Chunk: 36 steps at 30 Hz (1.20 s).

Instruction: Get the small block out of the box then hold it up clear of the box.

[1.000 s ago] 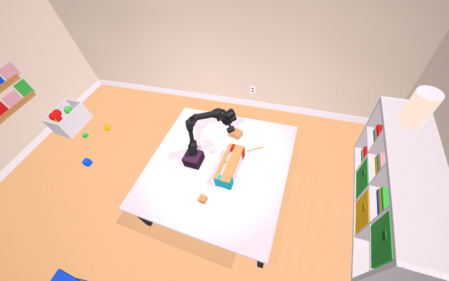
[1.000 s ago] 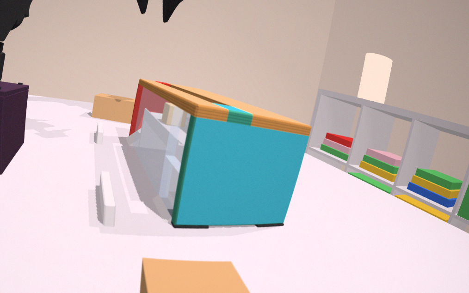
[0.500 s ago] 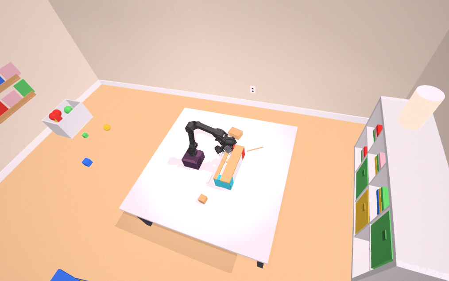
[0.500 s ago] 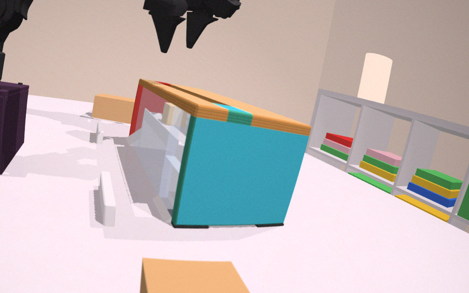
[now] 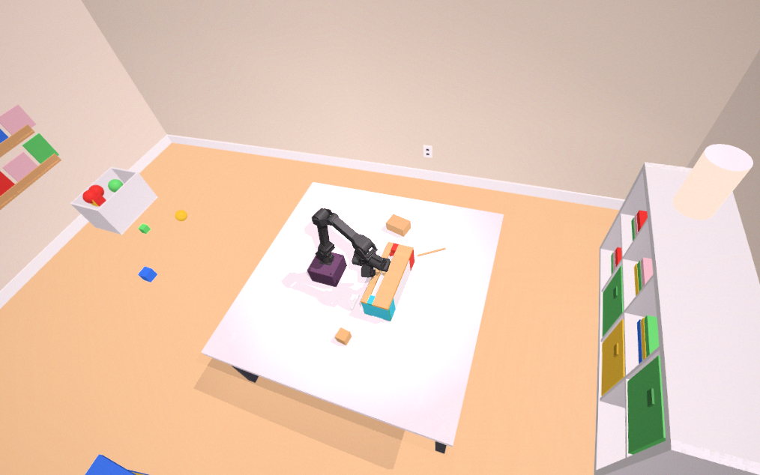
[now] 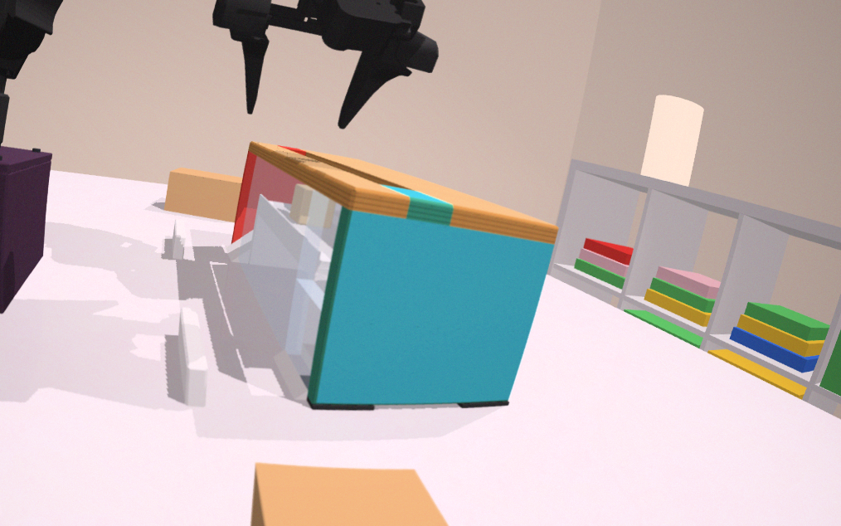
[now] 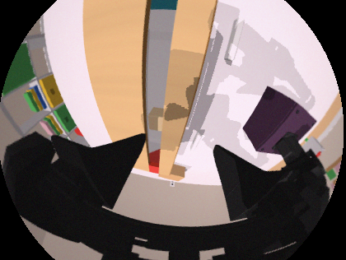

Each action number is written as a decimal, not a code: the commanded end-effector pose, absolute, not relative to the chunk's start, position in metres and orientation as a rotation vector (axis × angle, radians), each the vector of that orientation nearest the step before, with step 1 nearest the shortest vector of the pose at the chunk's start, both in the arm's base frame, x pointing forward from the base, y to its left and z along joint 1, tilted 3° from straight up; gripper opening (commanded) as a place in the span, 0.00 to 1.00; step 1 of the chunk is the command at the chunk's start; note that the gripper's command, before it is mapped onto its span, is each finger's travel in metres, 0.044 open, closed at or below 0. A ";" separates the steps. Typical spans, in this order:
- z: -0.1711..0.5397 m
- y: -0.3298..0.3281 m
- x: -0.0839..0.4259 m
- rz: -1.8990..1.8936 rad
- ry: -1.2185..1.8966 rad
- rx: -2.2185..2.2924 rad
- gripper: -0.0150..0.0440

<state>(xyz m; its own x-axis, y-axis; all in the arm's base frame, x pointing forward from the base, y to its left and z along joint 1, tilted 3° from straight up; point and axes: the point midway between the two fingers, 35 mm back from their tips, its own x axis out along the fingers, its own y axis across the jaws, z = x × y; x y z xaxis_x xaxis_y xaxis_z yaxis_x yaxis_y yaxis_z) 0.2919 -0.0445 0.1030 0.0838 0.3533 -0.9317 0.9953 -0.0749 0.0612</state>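
The box (image 5: 399, 270) (image 6: 421, 309) (image 7: 113, 62) stands upright on the table, with a teal end, a red end, a clear front and a wooden top cut by a long slot. The small tan block (image 6: 300, 204) (image 7: 155, 119) is inside on the shelf, seen through the clear front and, in the wrist view, through the slot, nearer the red end. My gripper (image 6: 296, 119) (image 7: 180, 143) is open and empty, fingers pointing down, above the box top and touching nothing. In the top view the arm covers part of the slot and the block cannot be made out.
A wooden block (image 5: 397, 224) (image 6: 203, 193) lies beyond the red end, and a smaller one (image 5: 342, 336) (image 6: 347, 493) beyond the teal end. A thin stick (image 5: 431, 252) lies behind the box. Low white strips (image 6: 194, 362) (image 7: 234, 41) stand before its front. The purple arm base (image 5: 326, 270) faces that front.
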 end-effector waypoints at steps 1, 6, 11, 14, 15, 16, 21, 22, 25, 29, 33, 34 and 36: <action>0.100 -0.045 0.288 -1.026 1.392 1.575 0.93; 0.096 -0.045 0.289 -1.026 1.392 1.575 0.93; 0.088 -0.046 0.289 -1.026 1.392 1.575 0.93; 0.083 -0.046 0.290 -1.026 1.392 1.575 0.93; 0.081 -0.046 0.290 -1.026 1.392 1.575 0.93; 0.080 -0.046 0.290 -1.026 1.392 1.575 0.93; 0.071 -0.047 0.291 -1.026 1.392 1.575 0.93; 0.070 -0.047 0.291 -1.026 1.392 1.575 0.93; 0.065 -0.047 0.291 -1.026 1.392 1.575 0.93; 0.058 -0.048 0.291 -1.026 1.392 1.575 0.93; 0.052 -0.048 0.290 -1.026 1.392 1.575 0.93; 0.050 -0.048 0.290 -1.026 1.392 1.575 0.93; 0.047 -0.048 0.290 -1.026 1.392 1.575 0.93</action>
<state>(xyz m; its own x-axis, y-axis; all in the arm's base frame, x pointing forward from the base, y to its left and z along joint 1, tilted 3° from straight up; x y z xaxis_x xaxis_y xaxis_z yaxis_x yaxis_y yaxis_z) 0.2935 -0.0498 0.0553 0.0836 0.3542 -0.9314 0.9940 -0.0963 0.0526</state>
